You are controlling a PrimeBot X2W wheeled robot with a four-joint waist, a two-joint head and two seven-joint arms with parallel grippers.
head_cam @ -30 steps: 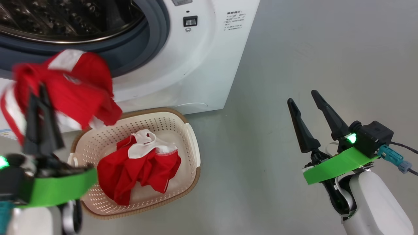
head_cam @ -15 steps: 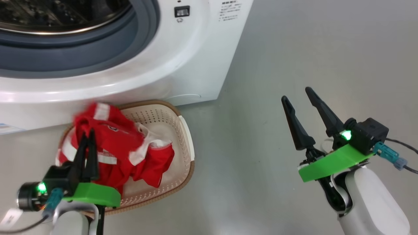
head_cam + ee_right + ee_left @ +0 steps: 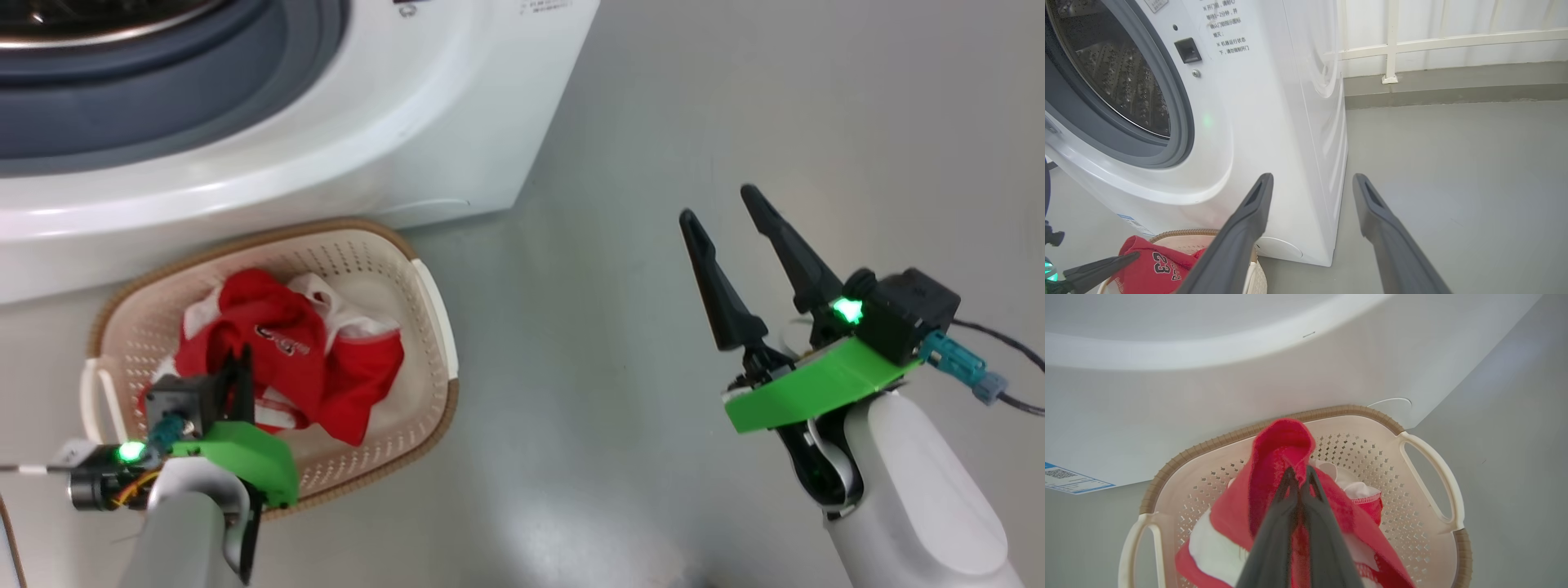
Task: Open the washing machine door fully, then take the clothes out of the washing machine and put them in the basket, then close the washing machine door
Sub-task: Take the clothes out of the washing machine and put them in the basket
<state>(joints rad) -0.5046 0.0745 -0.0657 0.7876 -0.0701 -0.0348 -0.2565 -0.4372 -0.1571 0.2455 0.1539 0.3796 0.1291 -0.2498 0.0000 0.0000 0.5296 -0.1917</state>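
Lying in one basket (image 3: 359, 257): two clothes (image 3: 326, 367)

The bright red fabric clothes (image 3: 286, 359) carry white bands and trim; one fold bears dark numerals. The small plastic basket (image 3: 359, 261) is cream-white, dotted with even rows of holes, and its ribbed rim is brown with a woven look. The big front-loading washing machine (image 3: 367, 131) is glossy white, with a blue-grey rubber seal (image 3: 163, 114), a silvery perforated steel drum (image 3: 1122, 77) and a white paper label (image 3: 1069, 482) edged in blue. The smooth floor (image 3: 694, 106) is plain pale grey. The left claw (image 3: 1299, 473) and right claw (image 3: 718, 204) have matte black fingers above bright green mounts, each lit by a small green light.
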